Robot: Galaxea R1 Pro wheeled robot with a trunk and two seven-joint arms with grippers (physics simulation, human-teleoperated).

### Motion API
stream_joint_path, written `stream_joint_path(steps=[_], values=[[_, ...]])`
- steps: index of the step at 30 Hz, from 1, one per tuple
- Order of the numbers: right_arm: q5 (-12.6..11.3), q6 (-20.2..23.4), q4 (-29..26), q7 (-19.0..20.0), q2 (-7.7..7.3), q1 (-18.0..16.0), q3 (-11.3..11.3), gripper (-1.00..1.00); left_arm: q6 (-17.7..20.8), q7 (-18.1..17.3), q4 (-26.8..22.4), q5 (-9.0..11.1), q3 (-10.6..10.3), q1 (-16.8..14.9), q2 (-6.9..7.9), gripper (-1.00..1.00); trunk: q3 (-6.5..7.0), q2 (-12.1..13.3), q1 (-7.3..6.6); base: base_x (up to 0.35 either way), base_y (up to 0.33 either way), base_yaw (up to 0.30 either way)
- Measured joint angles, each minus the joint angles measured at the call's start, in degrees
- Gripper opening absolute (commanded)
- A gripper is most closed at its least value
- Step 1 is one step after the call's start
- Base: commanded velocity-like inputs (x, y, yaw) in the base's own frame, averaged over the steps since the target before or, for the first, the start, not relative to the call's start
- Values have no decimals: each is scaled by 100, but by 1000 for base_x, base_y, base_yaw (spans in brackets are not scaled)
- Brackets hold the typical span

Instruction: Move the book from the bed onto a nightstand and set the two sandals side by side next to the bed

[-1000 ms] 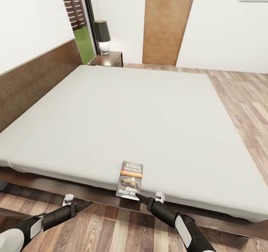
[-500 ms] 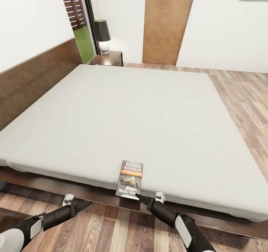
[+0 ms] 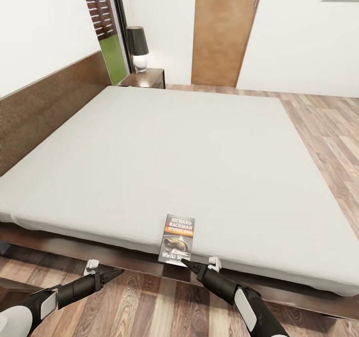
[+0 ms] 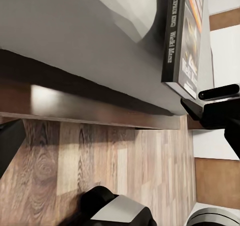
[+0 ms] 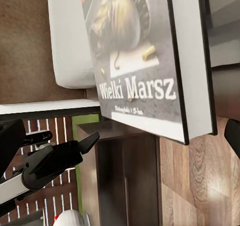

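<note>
From where I stand, the book (image 3: 178, 240) lies flat at the near edge of the bed (image 3: 164, 152), its lower end hanging slightly over the mattress lip above the dark frame. Its long axis runs away from the robot, up the mattress, with the title end nearest the arms.

The right gripper (image 3: 185, 262) sits right at that overhanging end, its tip touching or all but touching the bottom edge of the cover; the book is straight ahead of it and a shade above. In the right wrist view the cover (image 5: 145, 60) looms between the two dark fingertips (image 5: 232, 133), which stand apart on either side, so the jaws look spread and grasp nothing yet.

The left gripper (image 3: 113, 274) hangs off to the side over the floor, the book ahead and to its right, well apart from it. Its jaws seem apart and empty too. The right arm is plainly the nearer one for the pickup.

The nightstand (image 3: 144, 79) stands far beyond, at the bed's opposite corner.
</note>
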Motion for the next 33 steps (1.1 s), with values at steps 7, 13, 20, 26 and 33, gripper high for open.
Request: stream_joint_path(steps=[7,13,20,26,33], values=[[0,0,-5,0,0,0,0,100,0,3,0,0,0,0,0,100,0,0,0,0,1,0],[1,0,-8,0,0,0,0,100,0,1,0,0,-2,0,0,100,-17,-39,21,0,0,0],[0,0,-9,0,0,0,0,100,0,1,0,0,0,0,0,100,-72,-160,88,0,0,0],[0,0,-9,1,0,0,0,100,0,1,0,0,0,0,0,100,-72,-160,88,0,0,0],[-4,0,-7,-1,0,0,2,100,0,5,0,0,1,0,0,100,-72,-160,88,0,64,0]])
